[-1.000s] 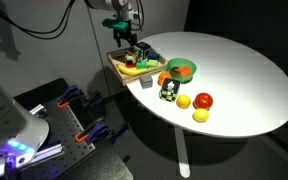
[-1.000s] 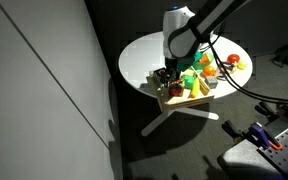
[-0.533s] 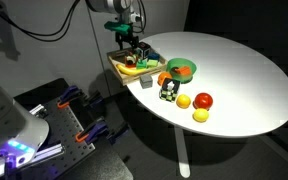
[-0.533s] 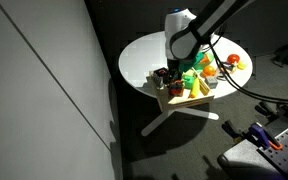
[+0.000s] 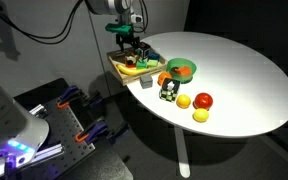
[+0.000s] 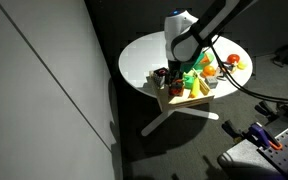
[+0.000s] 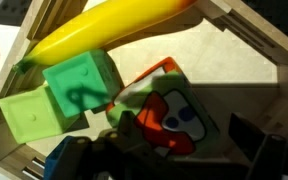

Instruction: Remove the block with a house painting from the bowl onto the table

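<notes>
In the wrist view the block with a house painting (image 7: 169, 115) lies tilted on the floor of the tan tray (image 7: 252, 32), showing a red-orange and white picture. My gripper (image 7: 184, 150) is open right over it, with one dark finger at each side; the right finger stands apart from the block. In both exterior views the gripper (image 5: 127, 48) (image 6: 169, 72) hangs low over the tray (image 5: 117, 63) (image 6: 187, 102), which sits at the edge of the round white table (image 5: 234, 70) (image 6: 139, 60). The block is partly hidden under the gripper there.
A yellow banana (image 7: 104, 25) and two green blocks (image 7: 79, 85) (image 7: 29, 115) share the tray. On the table stand a round green bowl (image 5: 181, 68), a dark black-white-green cube (image 5: 168, 92), an orange fruit (image 5: 183, 101), a red fruit (image 5: 203, 100) and two yellow fruits (image 5: 200, 115).
</notes>
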You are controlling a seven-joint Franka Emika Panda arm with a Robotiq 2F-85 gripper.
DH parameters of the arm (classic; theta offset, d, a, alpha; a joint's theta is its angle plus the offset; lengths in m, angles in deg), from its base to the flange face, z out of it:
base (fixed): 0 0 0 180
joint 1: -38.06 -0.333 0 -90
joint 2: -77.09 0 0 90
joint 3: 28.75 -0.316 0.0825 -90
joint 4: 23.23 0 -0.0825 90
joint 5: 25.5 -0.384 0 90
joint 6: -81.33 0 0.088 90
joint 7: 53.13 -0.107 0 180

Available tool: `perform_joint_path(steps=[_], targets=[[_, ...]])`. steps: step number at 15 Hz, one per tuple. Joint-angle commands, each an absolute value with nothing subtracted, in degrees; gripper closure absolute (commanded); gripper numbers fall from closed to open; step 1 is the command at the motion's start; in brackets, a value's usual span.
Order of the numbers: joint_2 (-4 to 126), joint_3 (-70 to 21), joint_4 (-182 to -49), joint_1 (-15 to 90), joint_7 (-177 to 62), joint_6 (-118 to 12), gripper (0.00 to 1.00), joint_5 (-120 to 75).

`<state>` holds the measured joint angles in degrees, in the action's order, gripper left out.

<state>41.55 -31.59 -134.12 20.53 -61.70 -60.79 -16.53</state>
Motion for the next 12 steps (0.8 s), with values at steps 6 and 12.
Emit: perform_joint_path(steps=[6, 12], targets=[[41.5, -28.1, -133.7, 17.5, -65.6, -60.6, 0.0, -9.4], [41.4, -27.4, -133.7, 16.3, -67.4, -60.6, 0.0, -6.7]])
